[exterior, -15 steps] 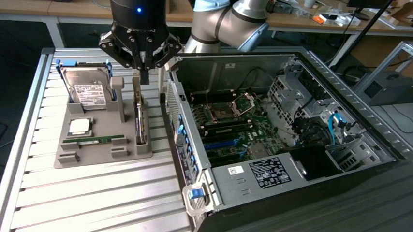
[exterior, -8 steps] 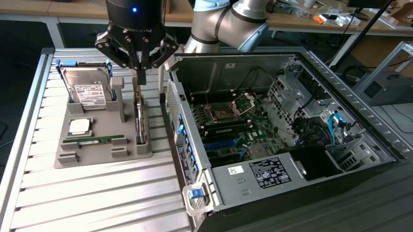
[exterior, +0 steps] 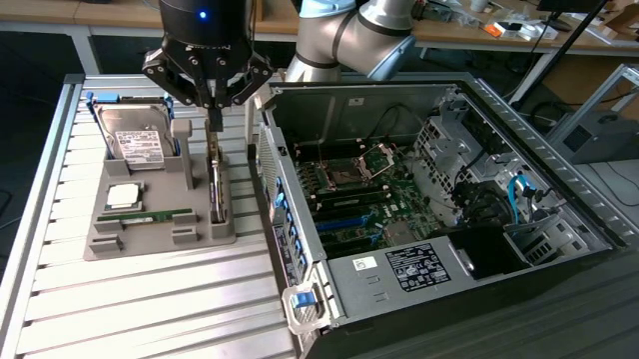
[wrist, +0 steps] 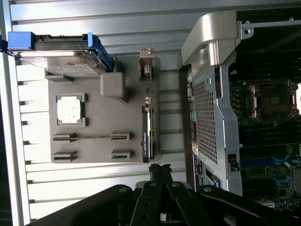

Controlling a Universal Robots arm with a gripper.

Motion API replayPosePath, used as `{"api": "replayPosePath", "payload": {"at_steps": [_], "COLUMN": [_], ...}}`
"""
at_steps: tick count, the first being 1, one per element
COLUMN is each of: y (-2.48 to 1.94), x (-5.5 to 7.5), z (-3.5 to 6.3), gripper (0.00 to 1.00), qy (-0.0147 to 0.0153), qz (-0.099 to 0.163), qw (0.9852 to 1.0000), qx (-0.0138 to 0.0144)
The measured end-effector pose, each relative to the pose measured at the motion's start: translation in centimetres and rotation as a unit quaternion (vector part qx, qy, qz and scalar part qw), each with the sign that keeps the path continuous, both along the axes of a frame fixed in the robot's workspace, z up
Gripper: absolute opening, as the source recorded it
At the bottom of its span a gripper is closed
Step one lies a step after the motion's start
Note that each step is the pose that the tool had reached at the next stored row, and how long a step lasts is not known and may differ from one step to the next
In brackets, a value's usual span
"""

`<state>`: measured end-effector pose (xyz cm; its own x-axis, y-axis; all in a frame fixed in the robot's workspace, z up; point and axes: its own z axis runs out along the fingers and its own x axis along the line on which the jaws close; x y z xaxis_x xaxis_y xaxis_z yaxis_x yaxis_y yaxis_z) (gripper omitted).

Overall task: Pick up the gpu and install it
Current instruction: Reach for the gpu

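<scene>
The gpu (exterior: pixel 218 183) stands on its edge in a slot along the side of the grey holder tray (exterior: pixel 150 243) that faces the computer case. In the wrist view the gpu (wrist: pixel 147 127) is a thin dark card with its silvery bracket at the far end. My gripper (exterior: pixel 212 120) hangs well above the card's end nearest to the camera in the exterior view. Its fingers are pressed together and shut, and I see nothing between them. The wrist view shows the gripper (wrist: pixel 160 168) a little off one end of the card.
The open computer case (exterior: pixel 429 187) lies at the exterior view's right, motherboard (exterior: pixel 360 194) exposed. The tray also holds a hard drive (exterior: pixel 135 138), a processor (exterior: pixel 123 194) and a memory stick (exterior: pixel 145 217). Slatted metal table (exterior: pixel 150 314) lies in front.
</scene>
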<state>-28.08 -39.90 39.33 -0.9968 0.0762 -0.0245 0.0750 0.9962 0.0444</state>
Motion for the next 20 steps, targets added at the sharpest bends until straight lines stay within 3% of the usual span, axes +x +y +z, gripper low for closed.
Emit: {"api": "replayPosePath", "payload": {"at_steps": [20], "y": [0.00], "x": [-1.1], "z": [0.00], "gripper": [0.11], "qy": [0.0000], "qz": [0.000], "qw": [1.0000], "qx": [0.0000]}}
